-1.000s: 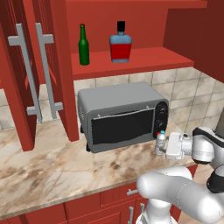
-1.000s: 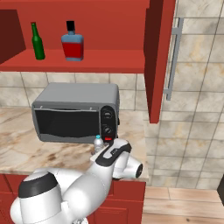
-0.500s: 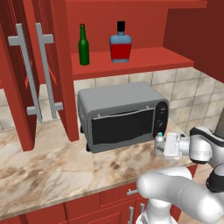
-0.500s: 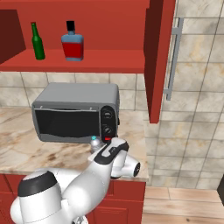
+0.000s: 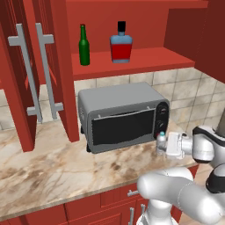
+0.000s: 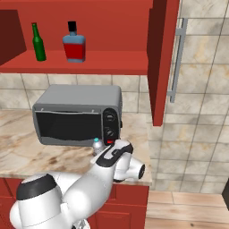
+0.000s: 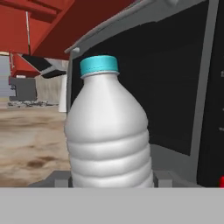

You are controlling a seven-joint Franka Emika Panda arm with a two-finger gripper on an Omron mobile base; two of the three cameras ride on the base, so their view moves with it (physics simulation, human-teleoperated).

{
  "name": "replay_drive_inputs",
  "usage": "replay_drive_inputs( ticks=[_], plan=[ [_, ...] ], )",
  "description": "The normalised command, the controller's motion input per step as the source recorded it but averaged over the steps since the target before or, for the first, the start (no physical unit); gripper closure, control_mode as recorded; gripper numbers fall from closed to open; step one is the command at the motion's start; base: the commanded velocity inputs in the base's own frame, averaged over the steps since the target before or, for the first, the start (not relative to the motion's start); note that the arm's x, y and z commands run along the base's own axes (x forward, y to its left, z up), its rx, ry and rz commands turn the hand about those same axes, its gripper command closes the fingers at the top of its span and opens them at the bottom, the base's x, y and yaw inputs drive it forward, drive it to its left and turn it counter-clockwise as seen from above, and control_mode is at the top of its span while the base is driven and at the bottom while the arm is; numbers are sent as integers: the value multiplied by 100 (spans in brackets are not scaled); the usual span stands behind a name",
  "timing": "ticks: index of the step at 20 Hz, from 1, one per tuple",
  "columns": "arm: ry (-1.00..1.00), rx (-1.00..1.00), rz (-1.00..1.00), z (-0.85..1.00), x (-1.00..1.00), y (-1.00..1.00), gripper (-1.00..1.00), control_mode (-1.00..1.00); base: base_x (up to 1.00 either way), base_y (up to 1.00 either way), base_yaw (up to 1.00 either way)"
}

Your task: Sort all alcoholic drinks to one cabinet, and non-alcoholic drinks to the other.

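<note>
Marble counter (image 5: 52,167) under an open red cabinet (image 5: 145,57). Near its front edge, the gripper (image 5: 166,145) is clamped around the water bottle (image 7: 109,135), just before the toaster oven (image 5: 121,115). On the shelf above stand the green bottle (image 5: 84,45) and the red bottle (image 5: 121,44).

Arm bent low over the counter edge, forearm extended level, wrist turned so the gripper (image 5: 163,145) points sideways. Jaws partly closed on the water bottle (image 7: 109,135), fingers at either side of its base.
</note>
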Motion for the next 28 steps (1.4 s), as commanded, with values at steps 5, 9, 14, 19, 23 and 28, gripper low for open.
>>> replay_drive_inputs(
  ticks=[5,9,14,19,23,28],
  plan=[
    [-1,0,0,51,-34,6,100,-100,0,0,0],
    [-2,-1,0,48,-39,16,100,-100,0,0,0],
    [-4,-1,-3,39,-47,26,100,-100,0,0,0],
    [-1,0,-4,41,-46,31,100,-100,0,0,0],
    [0,0,-3,43,-35,34,100,-100,0,0,0],
    [0,-2,-1,58,-8,31,100,-100,0,0,0]
  ],
)
